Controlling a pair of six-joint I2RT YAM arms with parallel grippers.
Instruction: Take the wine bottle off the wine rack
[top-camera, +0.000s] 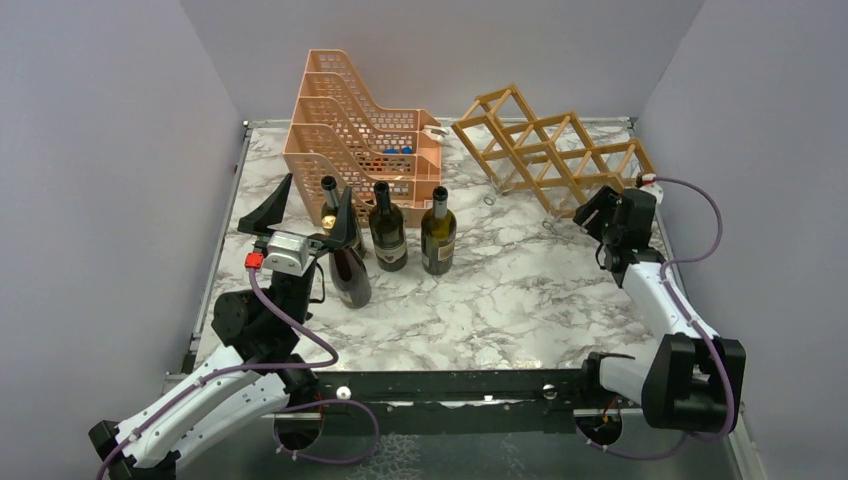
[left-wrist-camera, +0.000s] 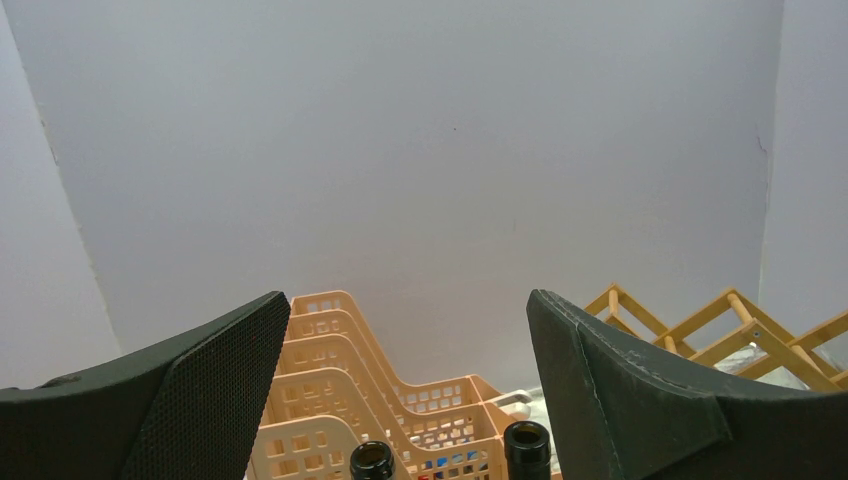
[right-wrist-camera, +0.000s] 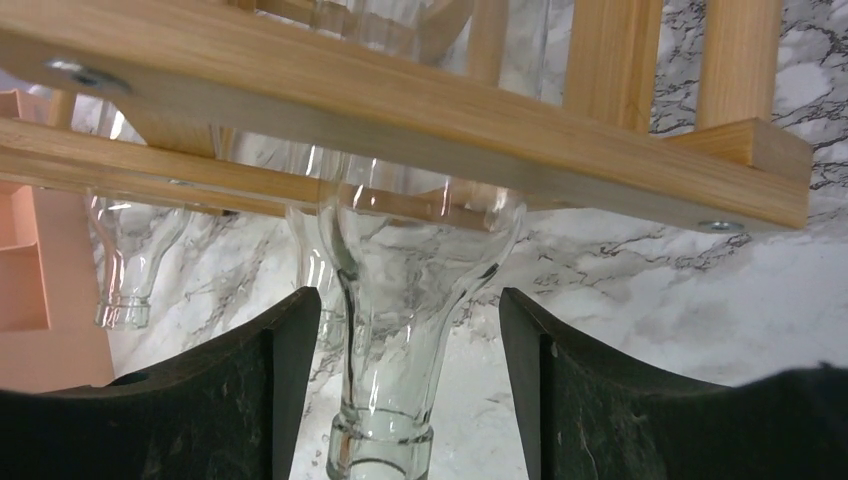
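Wine bottle (right-wrist-camera: 400, 250) of clear glass lies in the wooden wine rack (right-wrist-camera: 420, 110) at the far right of the marble surface (top-camera: 500, 300). Its neck points out between the parted fingers of the right tool (right-wrist-camera: 407, 300), which flank it with a gap on either side. A second clear bottle (right-wrist-camera: 125, 270) rests in the neighbouring cell. The left tool (top-camera: 310, 215) hangs wide open, holding nothing, beside four dark bottles (top-camera: 388, 230) standing upright before an orange perforated organizer (top-camera: 360, 130).
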